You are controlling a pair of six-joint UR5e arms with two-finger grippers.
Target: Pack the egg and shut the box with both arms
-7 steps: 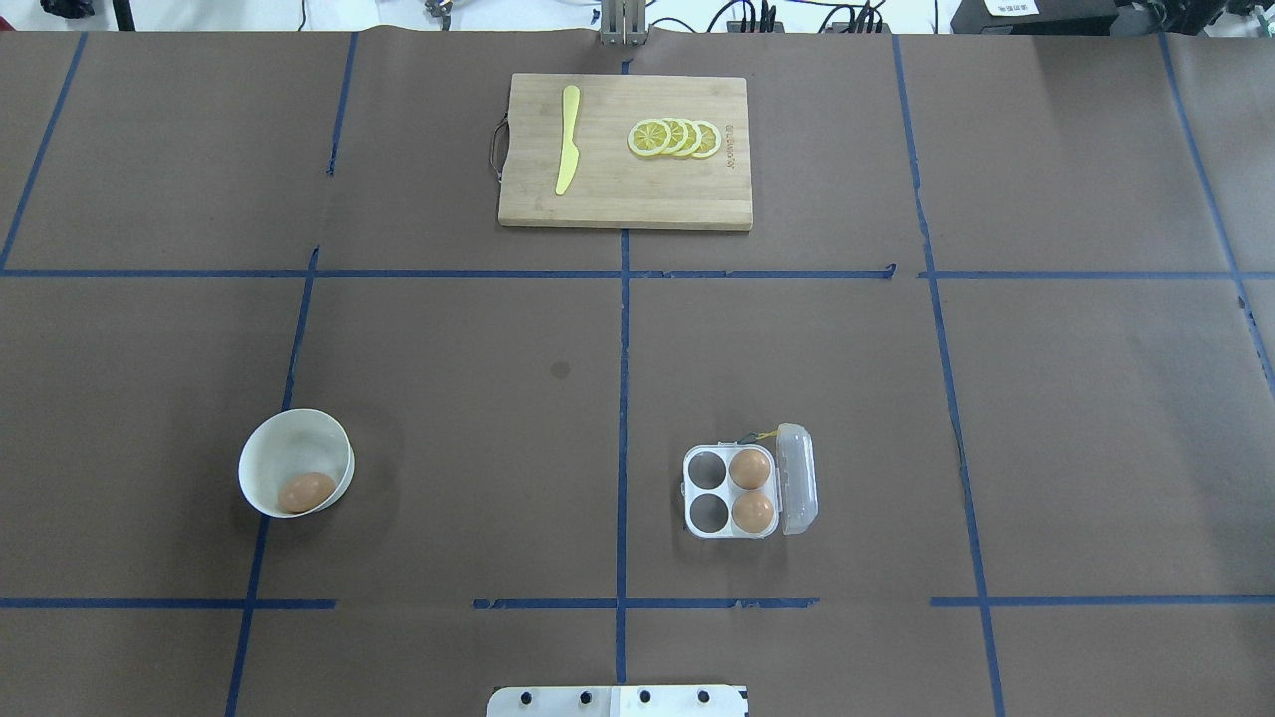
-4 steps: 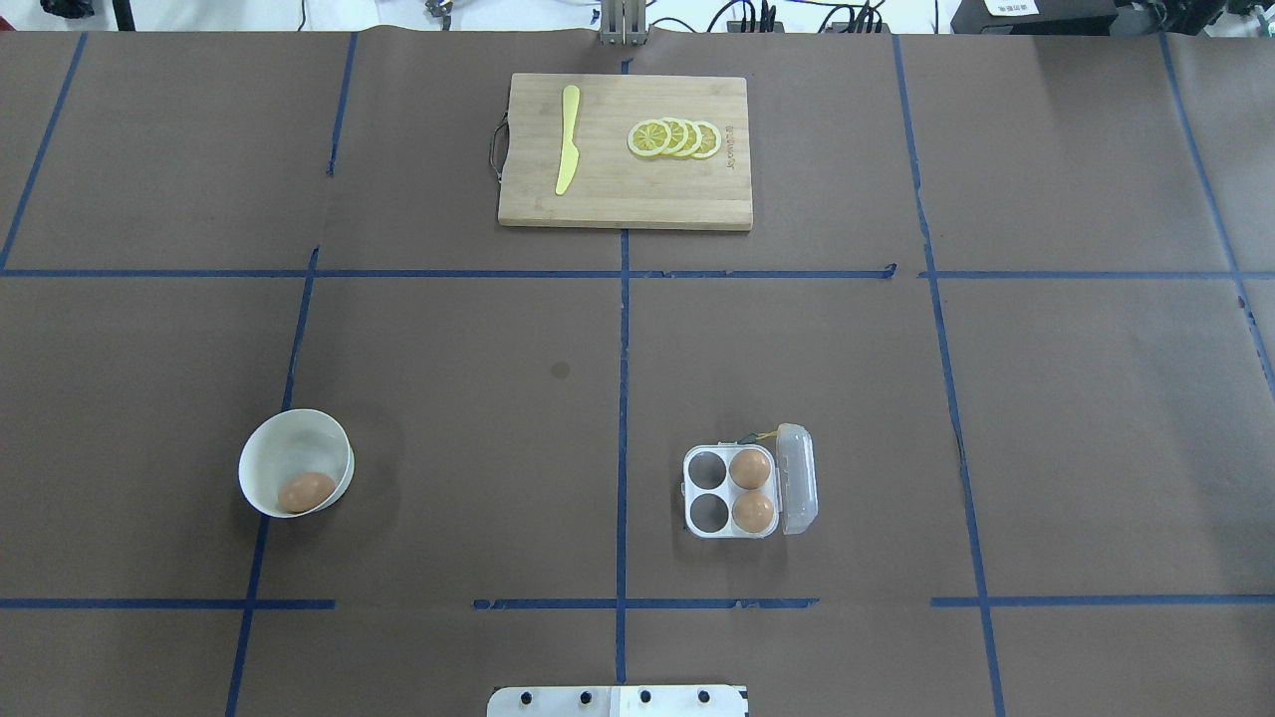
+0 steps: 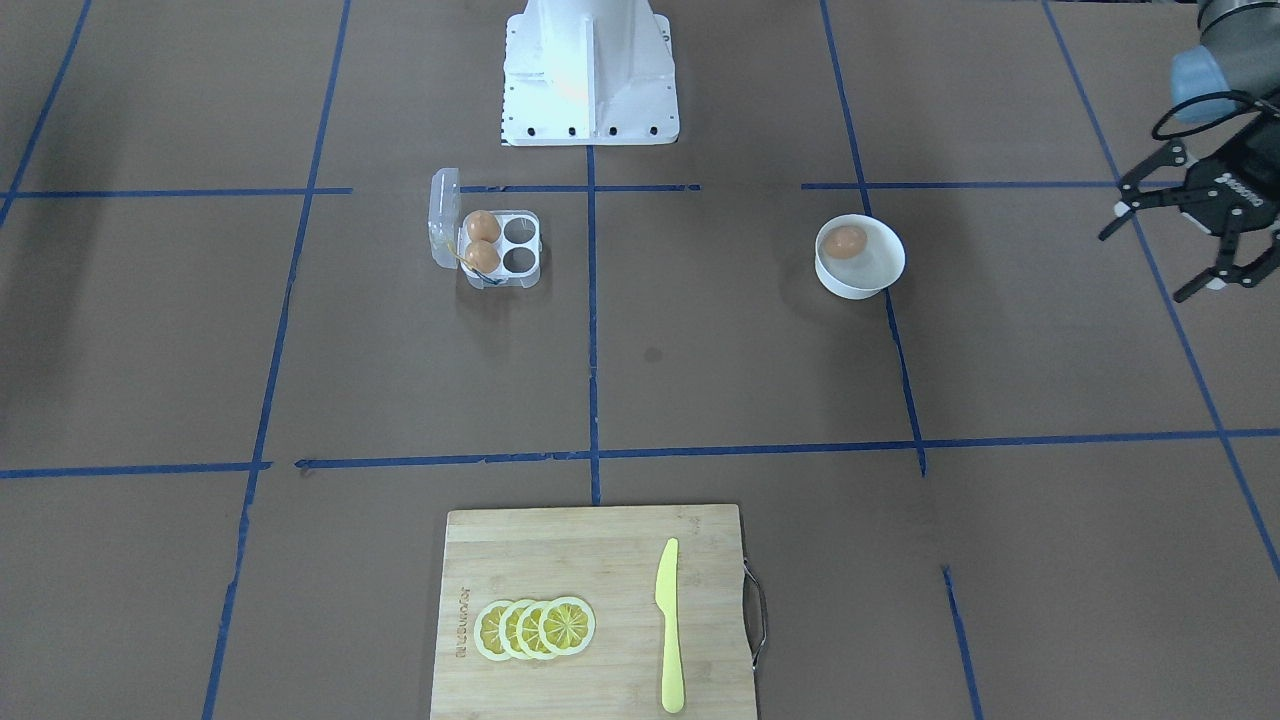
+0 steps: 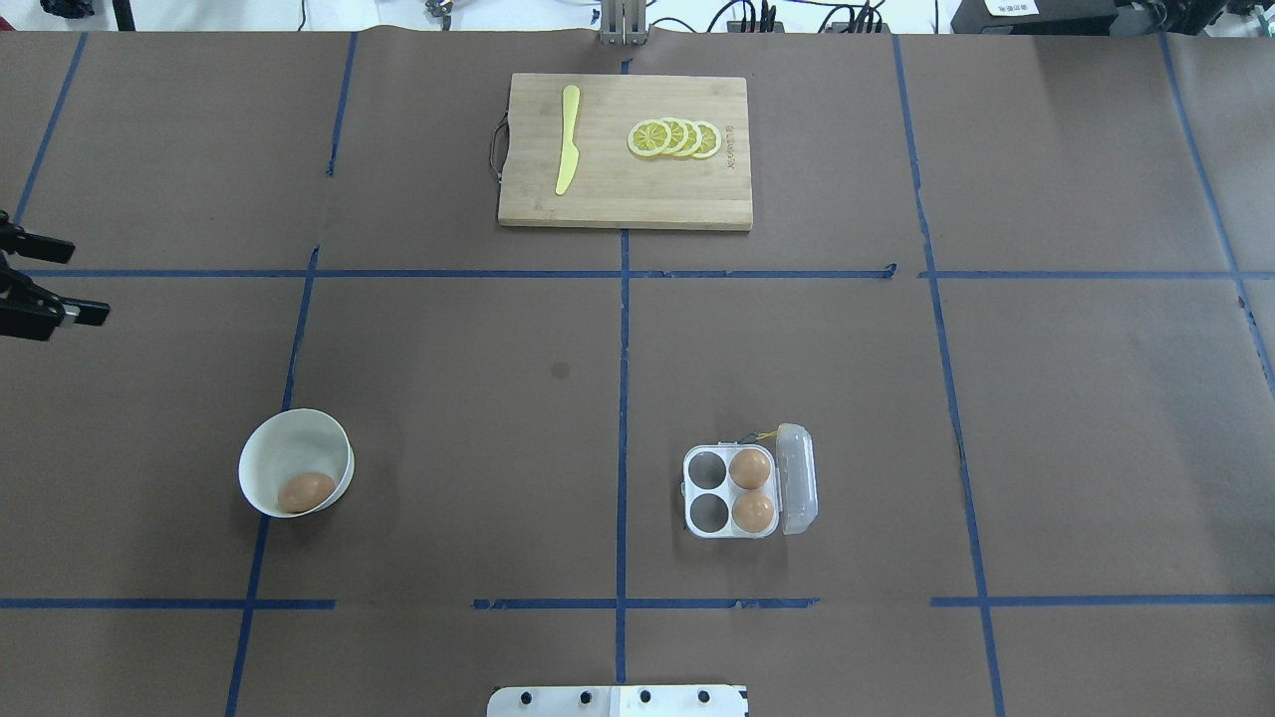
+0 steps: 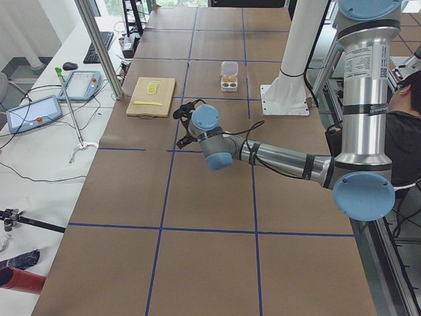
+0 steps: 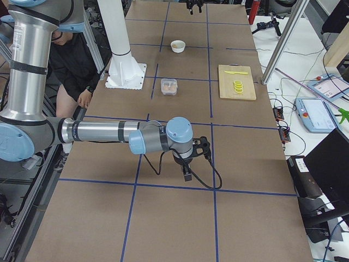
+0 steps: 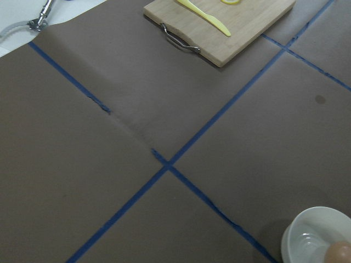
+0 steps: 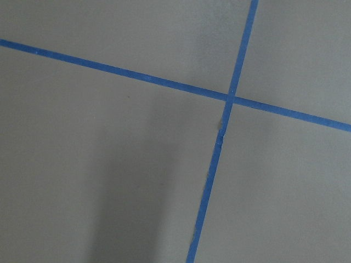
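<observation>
At the overhead view's far left edge, our left gripper (image 4: 85, 283) hovers, fingers spread apart. Next we see the white bowl (image 4: 274, 443) holding the egg (image 4: 306, 491), then the box (image 4: 686, 490), lid open, with two other eggs (image 4: 750, 468). Of our right gripper (image 6: 196, 161), we cannot tell.

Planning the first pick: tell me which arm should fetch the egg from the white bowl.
Left. The left gripper hangs open on the bowl's side of the table; the egg lies uncovered in the bowl. The right gripper shows only in the exterior right view, beyond the box from the bowl.
</observation>
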